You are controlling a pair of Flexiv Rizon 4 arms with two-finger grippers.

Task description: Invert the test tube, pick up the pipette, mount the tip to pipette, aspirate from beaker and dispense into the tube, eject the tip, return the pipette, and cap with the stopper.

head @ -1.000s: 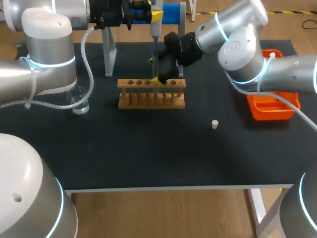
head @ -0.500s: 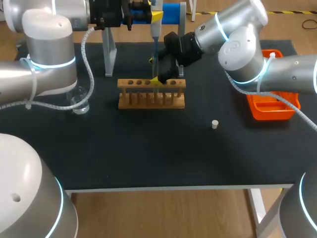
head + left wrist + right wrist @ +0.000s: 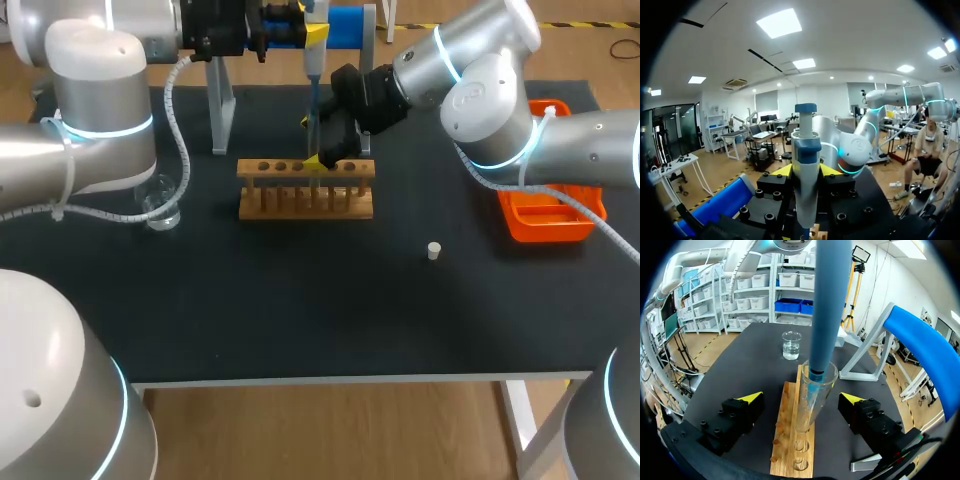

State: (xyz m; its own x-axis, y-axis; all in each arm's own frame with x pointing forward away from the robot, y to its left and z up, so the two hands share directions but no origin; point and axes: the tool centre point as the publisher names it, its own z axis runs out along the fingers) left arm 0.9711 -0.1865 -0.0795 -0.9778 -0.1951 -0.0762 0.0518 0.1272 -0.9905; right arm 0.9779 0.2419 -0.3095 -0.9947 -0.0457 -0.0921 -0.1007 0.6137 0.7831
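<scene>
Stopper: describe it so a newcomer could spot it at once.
On the black table, find the wooden tube rack near the middle. Nearer the front edge and right of it, short of the orange tray, sits the stopper: a small white plug alone on bare black surface, touching nothing.

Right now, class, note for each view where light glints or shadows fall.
Head view: the white stopper casts hardly any visible shadow on the black mat. Right wrist view: the test tube and the beaker catch pale glints on their glass. Left wrist view: the pipette is unevenly lit.
</scene>
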